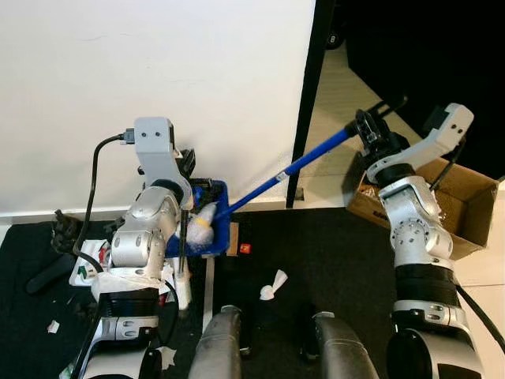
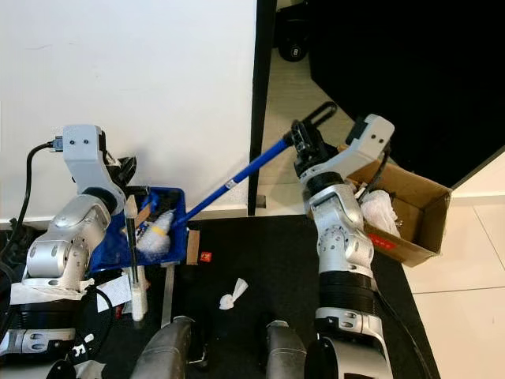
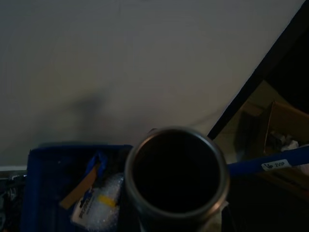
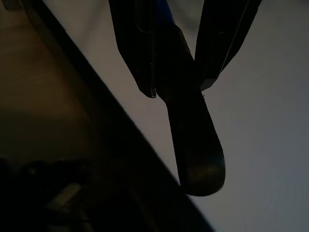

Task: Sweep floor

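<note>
Dustpan (image 1: 207, 225) stands at the foot of the wall (image 1: 158, 87), on the robot's left side, with debris (image 1: 202, 223) lying inside it. The left gripper (image 1: 186, 170) is beside the broom's upright handle (image 1: 182, 253). Dustpan handle (image 1: 288, 170) runs slantwise from the dustpan up to the right gripper (image 1: 377, 126), which is closed around its upper end. Cardboard box (image 2: 410, 213) sits on the floor to the right, behind the right arm, with crumpled material inside. A paper scrap (image 1: 273, 286) lies on the mat (image 1: 331, 253) between the arms, before the dustpan. A door frame post (image 1: 309, 103) stands behind the dustpan handle.
</note>
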